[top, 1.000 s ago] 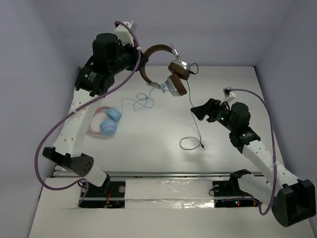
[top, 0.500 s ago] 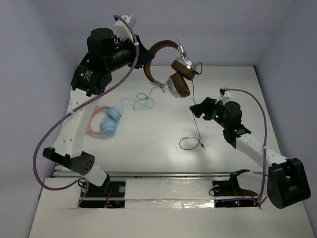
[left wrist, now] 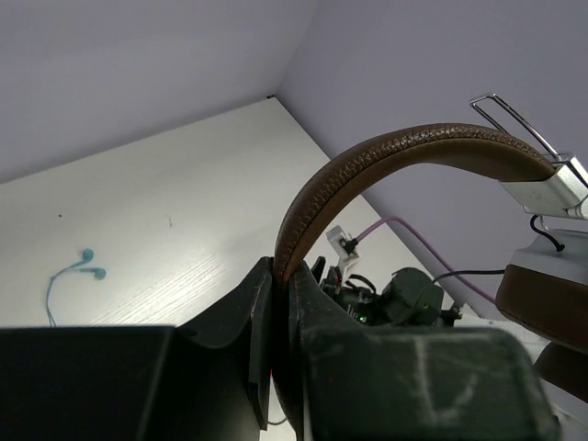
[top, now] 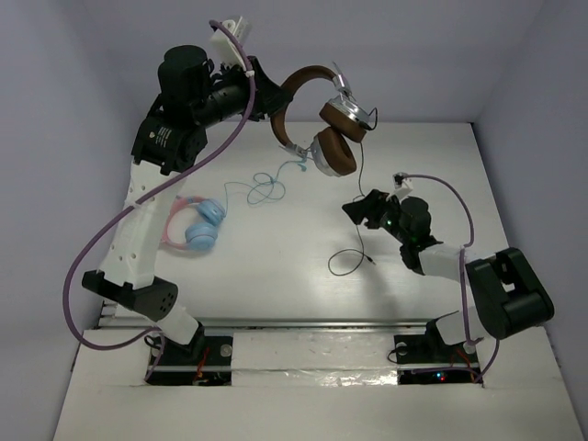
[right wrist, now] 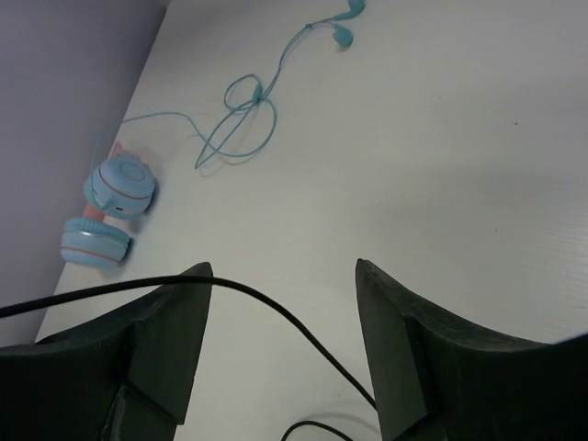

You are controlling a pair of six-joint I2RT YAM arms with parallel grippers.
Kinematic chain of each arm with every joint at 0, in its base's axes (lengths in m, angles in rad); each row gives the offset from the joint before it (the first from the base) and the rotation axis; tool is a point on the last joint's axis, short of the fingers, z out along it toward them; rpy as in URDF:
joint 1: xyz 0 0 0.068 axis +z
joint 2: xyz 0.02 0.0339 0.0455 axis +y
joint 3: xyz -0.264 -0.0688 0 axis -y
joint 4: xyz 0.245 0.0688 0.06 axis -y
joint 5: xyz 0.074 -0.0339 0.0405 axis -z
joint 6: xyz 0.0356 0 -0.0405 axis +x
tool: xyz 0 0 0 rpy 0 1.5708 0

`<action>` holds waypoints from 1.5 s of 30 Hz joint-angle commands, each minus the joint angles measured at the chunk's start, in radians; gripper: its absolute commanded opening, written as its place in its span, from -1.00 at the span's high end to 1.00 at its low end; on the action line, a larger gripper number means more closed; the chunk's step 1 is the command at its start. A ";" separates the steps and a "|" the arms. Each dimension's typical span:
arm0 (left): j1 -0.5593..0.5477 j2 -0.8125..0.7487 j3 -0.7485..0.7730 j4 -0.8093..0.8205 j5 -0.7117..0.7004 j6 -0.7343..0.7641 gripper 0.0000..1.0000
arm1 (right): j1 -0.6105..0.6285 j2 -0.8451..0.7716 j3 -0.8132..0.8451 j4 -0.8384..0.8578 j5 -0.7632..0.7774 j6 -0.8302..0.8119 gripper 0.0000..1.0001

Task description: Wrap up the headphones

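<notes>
The headphones (top: 317,115) hang in the air above the far side of the table, brown headband up, silver earcups and brown pads lower right. My left gripper (top: 269,99) is shut on the headband (left wrist: 386,161), which shows pinched between its fingers in the left wrist view. The thin black cable (top: 361,197) drops from an earcup to the table and ends in a loop (top: 347,262). My right gripper (top: 360,209) is open low over the table with the cable (right wrist: 276,317) running across the gap between its fingers.
Pink-and-blue headphones (top: 196,224) lie at the left of the table, also in the right wrist view (right wrist: 106,211). Light-blue wired earbuds (top: 266,186) lie tangled left of centre, also in the right wrist view (right wrist: 253,106). Purple walls enclose the table.
My left gripper lifted the headphones a little higher and to the right. My right gripper moved left and down toward the hanging cable, which now lies between its open fingers.
</notes>
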State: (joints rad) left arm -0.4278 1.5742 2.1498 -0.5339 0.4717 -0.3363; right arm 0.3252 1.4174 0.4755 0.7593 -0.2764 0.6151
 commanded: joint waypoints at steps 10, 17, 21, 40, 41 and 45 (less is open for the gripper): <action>0.035 0.009 0.009 0.192 0.053 -0.116 1.00 | 0.093 0.089 -0.012 0.245 -0.014 0.075 0.86; 0.118 0.036 -0.231 0.460 0.044 -0.327 1.00 | 0.193 0.052 0.058 -0.024 0.132 0.086 1.00; 0.143 0.046 -0.388 0.569 -0.094 -0.412 1.00 | 0.225 0.034 0.094 -0.246 0.216 0.072 1.00; -0.090 -0.023 -0.800 0.766 -0.844 -0.288 1.00 | 0.632 -0.153 0.439 -1.057 0.421 -0.092 1.00; -0.101 -0.017 -0.794 0.758 -0.869 -0.261 1.00 | 0.647 -0.176 0.469 -1.089 0.419 -0.098 1.00; -0.152 0.030 -0.782 0.724 -0.970 -0.139 1.00 | 0.698 -0.210 0.552 -1.266 0.393 -0.152 1.00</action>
State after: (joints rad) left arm -0.5583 1.6089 1.3178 0.1307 -0.3687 -0.5705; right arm 1.0027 1.2461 0.9363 -0.3340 0.1051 0.5262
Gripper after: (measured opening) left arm 0.043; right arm 0.033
